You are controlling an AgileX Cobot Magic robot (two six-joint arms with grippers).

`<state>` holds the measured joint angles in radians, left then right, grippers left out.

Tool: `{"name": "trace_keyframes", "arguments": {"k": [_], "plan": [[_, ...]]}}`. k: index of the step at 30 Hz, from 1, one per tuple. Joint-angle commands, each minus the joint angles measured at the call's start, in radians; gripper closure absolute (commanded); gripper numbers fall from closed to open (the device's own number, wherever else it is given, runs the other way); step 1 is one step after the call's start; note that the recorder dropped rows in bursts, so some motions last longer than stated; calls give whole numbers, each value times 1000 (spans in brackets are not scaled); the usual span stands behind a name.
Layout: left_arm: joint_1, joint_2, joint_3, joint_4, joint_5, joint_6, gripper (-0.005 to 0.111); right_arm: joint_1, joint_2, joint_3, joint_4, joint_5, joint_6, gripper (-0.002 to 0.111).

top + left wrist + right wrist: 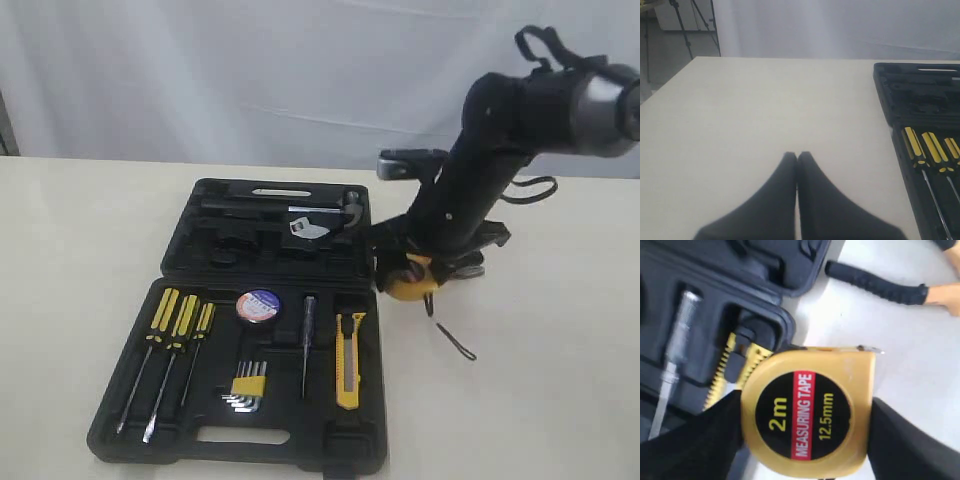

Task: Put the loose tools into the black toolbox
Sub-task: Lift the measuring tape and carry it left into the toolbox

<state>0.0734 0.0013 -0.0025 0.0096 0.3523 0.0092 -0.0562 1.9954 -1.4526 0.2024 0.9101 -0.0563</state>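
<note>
A pale cream surface (80, 250) runs back to a white curtain (250, 60); little else of the room shows. From the outside camera, the toolbox (372, 400) lies open and flat. My right hand (412, 268) is raised just beside its hinge end, holding the yellow tape measure (406, 282). The knife (348, 360) and tape roll (258, 305) sit in their recesses, on the box side of that hand, so I judge the tape measure is the step in hand.

The left wrist camera shows my left hand (797, 160) pinched closed on nothing, hovering over bare surface. The toolbox edge and screwdrivers (925, 150) are off to one side. I think it is parked there to leave the box free.

Through the right wrist camera, fingers (700, 440) press on opposite sides of the tape measure, label facing the lens, so the hand is closed on it. It is lifted. The toolbox corner is just beside the hand, and the pliers (880, 282) lie on the surface a little past it, not yet boxed.
</note>
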Motion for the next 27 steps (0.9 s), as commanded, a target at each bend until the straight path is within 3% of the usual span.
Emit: {"name": "trace_keyframes", "arguments": {"k": [1,13,27], "plan": [[-5,-1,3,-10,-10,-2,107,3,-55,-59,9,54,187,109],[-5,-1,3,-10,-10,-2,107,5,124,-460,9,88,373,109],[-5,-1,3,-10,-10,-2,107,140,327,-546,-190,-38,674,109]]}}
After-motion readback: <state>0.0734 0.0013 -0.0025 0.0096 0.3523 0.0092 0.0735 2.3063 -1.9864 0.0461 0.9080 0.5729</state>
